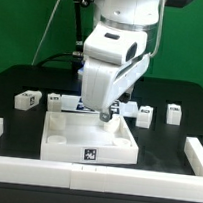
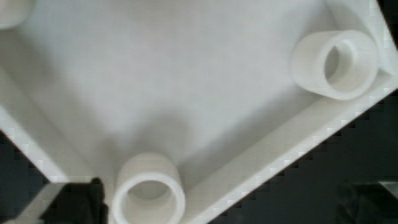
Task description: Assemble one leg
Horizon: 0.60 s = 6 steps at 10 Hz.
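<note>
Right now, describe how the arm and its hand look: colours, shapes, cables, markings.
The arm is glossy white, built of rounded shells with dark seams at the joints. Its hand is a white boxy block, dark at its tips. A thin black cable runs behind the arm. No markings are legible.

White tray (image 1: 60,146): plastic by the look, smooth, matt w/ a faint sheen. Wrist view: tray floor (image 2: 178,90) even, no grain; round sockets (image 2: 338,62) same finish, slightly shinier on the rims. Each leg (image 1: 27,100): same matt white plastic. Worktop (image 1: 17,127): black, matt, material unclear. Arm shell (image 1: 120,41): white plastic, glossy w/ highlights. Backdrop (image 1: 27,22): green, matt.
</note>
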Available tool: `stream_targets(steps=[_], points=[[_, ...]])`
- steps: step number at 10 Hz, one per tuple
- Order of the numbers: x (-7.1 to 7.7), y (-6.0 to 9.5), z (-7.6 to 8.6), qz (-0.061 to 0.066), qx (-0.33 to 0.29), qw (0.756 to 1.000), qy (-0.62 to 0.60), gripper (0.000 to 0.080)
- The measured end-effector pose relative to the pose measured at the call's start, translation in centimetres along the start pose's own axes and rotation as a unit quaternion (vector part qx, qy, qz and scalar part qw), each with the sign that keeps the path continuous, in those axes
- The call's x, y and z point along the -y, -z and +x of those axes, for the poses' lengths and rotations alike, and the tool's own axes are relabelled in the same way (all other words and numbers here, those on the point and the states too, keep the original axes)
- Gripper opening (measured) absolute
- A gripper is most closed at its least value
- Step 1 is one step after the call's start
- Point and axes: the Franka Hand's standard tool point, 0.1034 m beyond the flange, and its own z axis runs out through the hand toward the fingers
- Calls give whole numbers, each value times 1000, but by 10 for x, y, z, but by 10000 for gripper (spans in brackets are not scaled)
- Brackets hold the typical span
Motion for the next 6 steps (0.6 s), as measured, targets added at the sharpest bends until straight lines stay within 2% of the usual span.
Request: stream_targets(steps=[3, 4, 5, 6], points=[[0, -1, 0, 0, 0, 1000, 0, 650], [-1, -4, 1, -21, -9, 998, 50, 650], [7, -12, -4, -36, -15, 993, 113, 650], [16, -19, -11, -29, -12, 988, 153, 650]])
